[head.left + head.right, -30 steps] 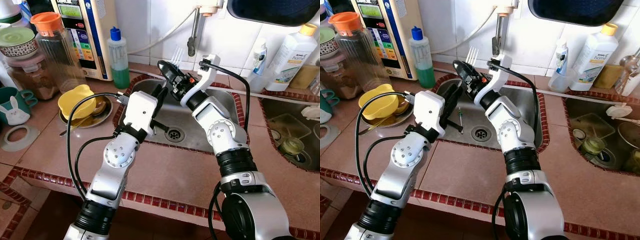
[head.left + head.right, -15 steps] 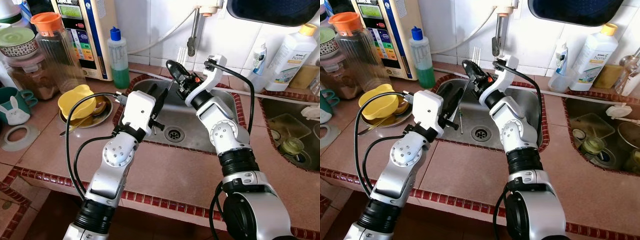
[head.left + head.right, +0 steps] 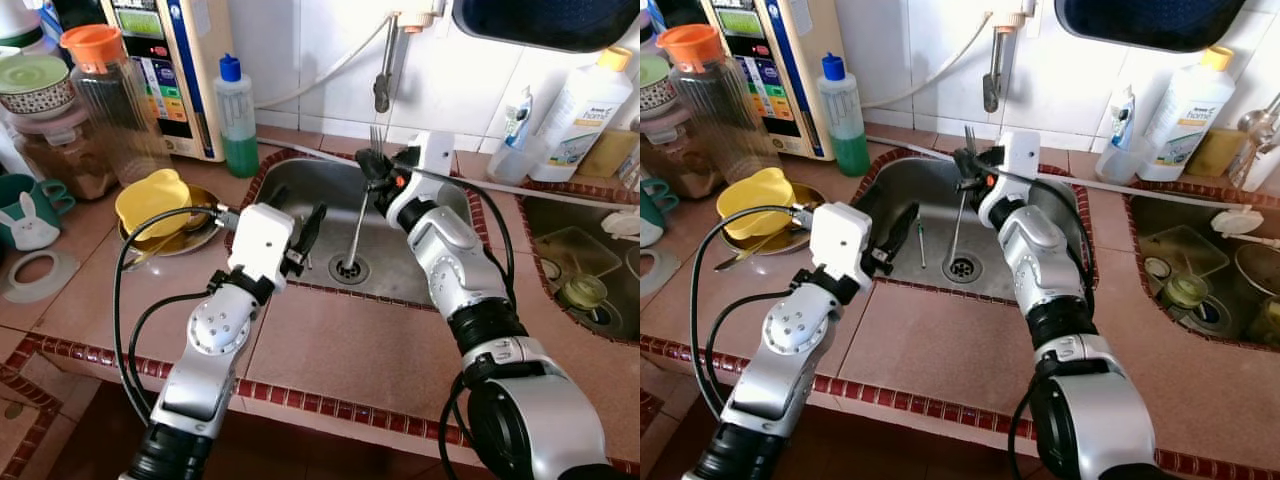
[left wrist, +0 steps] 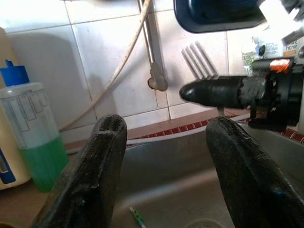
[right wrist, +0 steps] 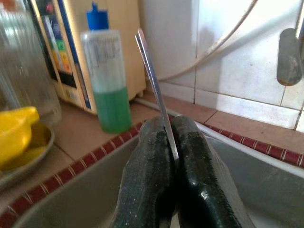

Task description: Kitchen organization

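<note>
A metal fork (image 3: 358,225) stands upright over the steel sink (image 3: 440,260), tines up below the tap (image 3: 383,90) and handle hanging toward the drain (image 3: 347,268). My right gripper (image 3: 372,165) is shut on the fork just under the tines; the right wrist view shows the fork's thin edge (image 5: 152,80) pinched between the two fingers. My left gripper (image 3: 305,232) is open and holds nothing, low over the sink's near-left part. In the left wrist view the fork tines (image 4: 199,59) and right gripper (image 4: 213,90) lie ahead of it.
A small thin stick (image 3: 920,240) lies in the sink. A green soap bottle (image 3: 238,115) stands at the sink's back left. A yellow bowl (image 3: 152,200) sits on a metal plate on the left counter. A white bottle (image 3: 580,105) and a second basin (image 3: 580,270) are to the right.
The right gripper has swung right and turned the fork upright, so its handle now hangs into the sink. The left gripper has drawn back toward the sink's near-left edge.
</note>
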### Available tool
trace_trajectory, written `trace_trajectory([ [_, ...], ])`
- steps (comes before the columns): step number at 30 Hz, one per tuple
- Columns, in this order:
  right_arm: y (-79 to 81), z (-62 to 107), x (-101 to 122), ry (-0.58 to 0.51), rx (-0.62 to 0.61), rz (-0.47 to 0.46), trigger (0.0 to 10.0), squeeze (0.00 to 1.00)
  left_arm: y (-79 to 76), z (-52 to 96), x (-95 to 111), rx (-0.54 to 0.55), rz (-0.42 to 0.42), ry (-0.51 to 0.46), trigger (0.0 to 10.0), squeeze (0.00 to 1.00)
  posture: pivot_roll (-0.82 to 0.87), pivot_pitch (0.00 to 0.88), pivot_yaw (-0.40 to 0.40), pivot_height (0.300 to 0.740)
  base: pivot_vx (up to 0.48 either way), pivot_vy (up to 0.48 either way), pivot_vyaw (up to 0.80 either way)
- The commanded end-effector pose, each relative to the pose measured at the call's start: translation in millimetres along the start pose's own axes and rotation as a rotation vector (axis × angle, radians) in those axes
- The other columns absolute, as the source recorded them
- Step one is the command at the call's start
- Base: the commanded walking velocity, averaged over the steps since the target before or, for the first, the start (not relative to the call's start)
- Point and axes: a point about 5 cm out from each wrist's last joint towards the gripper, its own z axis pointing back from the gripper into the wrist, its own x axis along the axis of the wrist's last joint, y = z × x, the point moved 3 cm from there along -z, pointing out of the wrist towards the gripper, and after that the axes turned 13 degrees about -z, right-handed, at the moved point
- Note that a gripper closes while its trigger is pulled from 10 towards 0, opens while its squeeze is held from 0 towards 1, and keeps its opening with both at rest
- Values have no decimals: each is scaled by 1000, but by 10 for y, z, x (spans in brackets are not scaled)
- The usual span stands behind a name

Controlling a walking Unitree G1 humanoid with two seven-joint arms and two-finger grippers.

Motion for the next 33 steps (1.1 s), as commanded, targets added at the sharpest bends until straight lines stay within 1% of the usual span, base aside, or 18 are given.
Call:
trace_trajectory([
  [1, -31, -6, 30, 18, 11, 91, 0, 0, 30, 32, 11, -1, -20, 5, 10000, 1000, 135, 63, -13, 740, 0, 0, 0],
  [2, -70, 13, -15, 44, 10, 146, 0, 0, 26, 53, 9, -17, -30, 5, 10000, 1000, 139, 62, -11, 740, 0, 0, 0],
  [8, -168, 79, -148, 121, 6, 241, 0, 0, 32, 89, -10, -35, -47, 11, 10000, 1000, 142, 58, -3, 740, 0, 0, 0],
  [15, -322, 197, -381, 241, -37, 279, 0, 0, 58, 55, 20, -12, -55, 10, 10000, 1000, 159, 52, -1, 740, 0, 0, 0],
  [16, -339, 211, -417, 255, -48, 281, 275, 1000, 70, 50, 26, -6, -60, 10, 10000, 1000, 163, 53, -4, 740, 0, 0, 0],
  [17, -339, 211, -417, 255, -48, 281, 275, 1000, 70, 50, 26, -6, -60, 10, 10000, 1000, 163, 53, -4, 740, 0, 0, 0],
  [18, -344, 217, -436, 262, -53, 275, 1922, 1000, 78, 51, 29, -3, -62, 9, 10000, 1000, 163, 53, -4, 740, 0, 0, 0],
  [19, -341, 223, -461, 271, -52, 262, 2157, 1000, 91, 52, 33, 1, -64, 9, 10000, 1000, 173, 51, -9, 740, 0, 0, 0],
  [20, -334, 226, -479, 276, -47, 262, 1373, 1000, 105, 56, 33, 3, -68, 10, 10000, 1000, 177, 53, -9, 740, 0, 0, 0],
  [24, -326, 247, -547, 300, -41, 264, 0, 1000, 180, 113, -10, 22, -84, 31, 10000, 1000, 184, 51, -9, 740, 0, 0, 0],
  [26, -322, 248, -559, 305, -38, 257, 471, 1000, 204, 130, -22, 30, -87, 37, 10000, 1000, 185, 51, -10, 740, 0, 0, 0],
  [27, -319, 251, -567, 308, -35, 251, 2431, 1000, 229, 141, -31, 39, -91, 43, 10000, 1000, 187, 51, -11, 740, 0, 0, 0],
  [28, -318, 253, -574, 311, -33, 247, 510, 1000, 237, 142, -33, 43, -92, 45, 10000, 1000, 187, 51, -11, 740, 0, 0, 0],
  [29, -318, 254, -579, 313, -33, 243, 510, 1000, 242, 143, -34, 45, -93, 46, 10000, 1000, 187, 51, -11, 740, 0, 0, 0],
  [30, -319, 259, -589, 317, -33, 244, 6353, 1000, 250, 143, -36, 48, -94, 48, 10000, 1000, 188, 52, -12, 740, 0, 0, 0],
  [31, -320, 262, -595, 320, -33, 246, 6353, 1000, 255, 142, -36, 51, -95, 49, 10000, 1000, 189, 52, -13, 740, 0, 0, 0],
  [32, -322, 266, -604, 324, -34, 247, 10000, 1000, 261, 142, -36, 54, -96, 50, 10000, 1000, 189, 52, -14, 740, 0, 0, 0],
  [33, -322, 268, -610, 326, -34, 248, 10000, 1000, 264, 142, -35, 56, -96, 50, 10000, 1000, 189, 52, -14, 740, 0, 0, 0],
])
